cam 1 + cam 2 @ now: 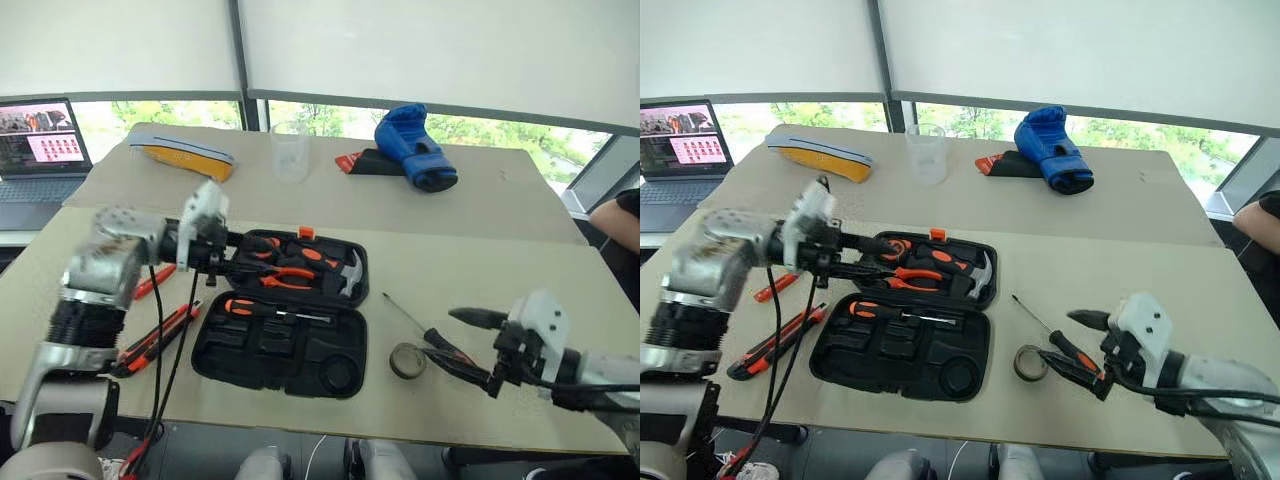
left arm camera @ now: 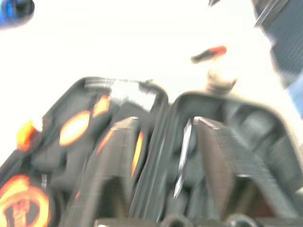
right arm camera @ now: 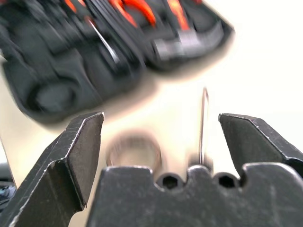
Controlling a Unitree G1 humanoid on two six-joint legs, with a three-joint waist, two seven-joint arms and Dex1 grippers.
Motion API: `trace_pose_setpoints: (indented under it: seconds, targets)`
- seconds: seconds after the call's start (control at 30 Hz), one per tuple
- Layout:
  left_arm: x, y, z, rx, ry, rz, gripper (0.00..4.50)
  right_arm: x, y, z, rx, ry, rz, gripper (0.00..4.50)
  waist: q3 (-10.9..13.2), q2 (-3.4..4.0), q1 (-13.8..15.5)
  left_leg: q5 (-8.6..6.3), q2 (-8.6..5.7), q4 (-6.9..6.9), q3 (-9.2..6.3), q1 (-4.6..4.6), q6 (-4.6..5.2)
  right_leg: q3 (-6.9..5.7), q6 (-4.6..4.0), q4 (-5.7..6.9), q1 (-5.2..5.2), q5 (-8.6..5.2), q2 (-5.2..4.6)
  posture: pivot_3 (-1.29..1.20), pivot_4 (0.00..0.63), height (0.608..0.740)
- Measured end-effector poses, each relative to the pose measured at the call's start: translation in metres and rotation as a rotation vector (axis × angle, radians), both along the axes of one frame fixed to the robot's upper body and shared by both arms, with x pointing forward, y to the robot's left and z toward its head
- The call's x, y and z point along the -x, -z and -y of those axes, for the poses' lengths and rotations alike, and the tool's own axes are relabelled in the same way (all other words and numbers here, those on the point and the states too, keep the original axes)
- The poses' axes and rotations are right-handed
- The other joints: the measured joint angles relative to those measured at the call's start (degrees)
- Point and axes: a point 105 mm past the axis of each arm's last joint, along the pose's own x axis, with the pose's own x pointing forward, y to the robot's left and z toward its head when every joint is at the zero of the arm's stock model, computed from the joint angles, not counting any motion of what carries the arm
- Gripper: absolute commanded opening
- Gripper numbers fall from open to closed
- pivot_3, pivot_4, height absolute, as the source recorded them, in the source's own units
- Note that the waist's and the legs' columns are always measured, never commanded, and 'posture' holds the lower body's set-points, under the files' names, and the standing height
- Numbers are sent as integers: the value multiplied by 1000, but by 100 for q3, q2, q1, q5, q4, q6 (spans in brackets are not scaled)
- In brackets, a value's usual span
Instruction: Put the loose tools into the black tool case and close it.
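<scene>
Over the open black tool case [image 1: 285, 330], left gripper [image 1: 872, 257] empty, fingers parted; right gripper [image 1: 465, 350] spread wide, screwdriver [image 1: 1055, 335] and grey tape roll [image 1: 407, 360] just beside it.

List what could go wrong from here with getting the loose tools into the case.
The open right gripper hovers over a screwdriver lying close to the tape roll; closing may nudge the roll or pinch both. The utility knife and tester screwdriver lie near the table's left edge and could get knocked off.
</scene>
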Motion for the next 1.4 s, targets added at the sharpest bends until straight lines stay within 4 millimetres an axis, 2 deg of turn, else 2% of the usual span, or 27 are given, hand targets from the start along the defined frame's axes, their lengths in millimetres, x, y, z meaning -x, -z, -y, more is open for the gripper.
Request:
trace_pose_setpoints:
  seconds: [0.07,0.17,0.27,0.37,0.63,0.73,0.8,0.9,0.93,1.0,1.1,1.2,1.4]
  targets:
    - [8,4,8,2,44,-22,4413,-3,9,6,22,30,-15,4500,0,0,-30,-1,-5,0,1,-2,2,6,5,-6,1,-2,1,0,150,738]
    - [17,17,20,-17,98,-51,4475,-9,28,16,64,77,-52,4500,1,-2,-59,-1,-7,0,0,-4,1,15,5,-6,1,-2,6,0,150,738]
    - [21,20,29,-30,135,-43,4475,-13,43,22,98,94,-82,4500,4,2,-66,3,-7,0,0,-3,-5,56,4,0,1,-3,14,0,150,738]
    - [23,21,31,-39,153,-16,4500,-14,52,27,101,112,-99,3719,4,2,-71,4,-6,0,0,-2,-7,89,4,3,1,-3,33,0,150,738]
    - [24,24,30,-39,162,-4,4500,-12,60,32,91,113,-96,1059,3,3,-76,4,0,0,-2,-1,-7,150,6,0,1,-3,93,0,150,738]
    - [26,28,28,-45,158,-15,4500,-12,55,32,83,106,-83,1041,4,3,-81,4,0,0,-1,-2,-7,153,5,0,-1,-3,94,0,150,738]
    - [27,30,22,-67,141,-19,4500,-17,38,27,60,72,-47,1041,7,8,-113,4,0,0,4,2,-7,167,6,2,-1,-1,99,0,150,738]
    - [32,31,6,-112,101,-32,4500,-32,-10,4,64,-80,72,1041,14,17,-205,4,0,-1,8,10,-7,200,11,5,-2,2,107,0,150,738]
    - [36,31,-3,-135,88,-42,4500,-34,-29,-12,85,-175,126,1041,15,16,-220,4,5,-6,8,20,-8,206,10,5,-1,1,115,0,150,738]
    - [41,30,-11,-162,81,-48,4500,-32,-42,-37,100,-311,157,1041,17,13,-209,5,9,-20,-2,60,-9,210,1,4,-2,-4,119,0,150,738]
    - [50,32,-25,-197,49,-78,4500,-34,-38,-77,111,-502,121,1041,23,6,-162,10,2,-45,2,67,-17,221,-11,5,-5,-10,130,0,150,738]
    - [60,29,-36,-224,33,-97,4500,-43,-30,-108,141,-606,102,1041,25,5,-146,9,0,-45,11,66,-16,220,-19,4,-10,-10,133,0,150,738]
    - [72,24,-50,-241,-4,-102,4500,-57,-11,-138,190,-657,53,1041,25,6,-68,-6,-17,-42,22,13,6,200,-28,7,-54,-9,105,0,150,738]
